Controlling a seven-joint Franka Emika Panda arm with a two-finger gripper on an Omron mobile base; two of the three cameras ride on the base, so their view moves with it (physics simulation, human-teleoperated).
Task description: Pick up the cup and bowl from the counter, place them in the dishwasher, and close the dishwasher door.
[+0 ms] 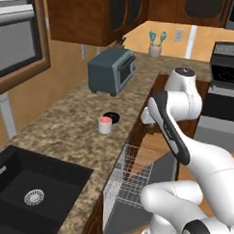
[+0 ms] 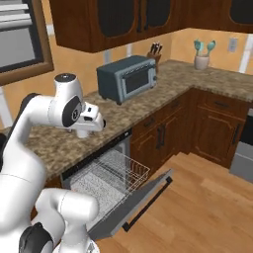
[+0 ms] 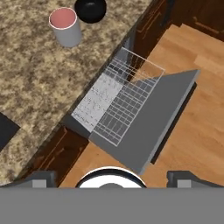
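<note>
The counter [image 1: 65, 121] looks like speckled brown granite, mottled and fairly matt. On it, the cup [image 1: 105, 124] has a smooth, matt white outside and a flat pinkish-red inside; the bowl [image 1: 111, 117] just beyond it is smooth black with a faint sheen. The cabinets [image 2: 163, 133] are reddish-brown wood with a slight gloss, and the floor [image 2: 207, 207] is lighter wood planking, smooth. The dishwasher [image 3: 127, 109] holds a pale wire rack [image 1: 133, 175] of thin metal-like rods; the dishwasher door [image 3: 151, 131] is a flat, matt grey panel. The toaster oven [image 2: 127, 78] on the far counter has a dull blue-grey metal-like shell and a dark glassy front. The sink [image 1: 29, 192] is matt black with a shiny metal drain [image 1: 34, 197].
</note>
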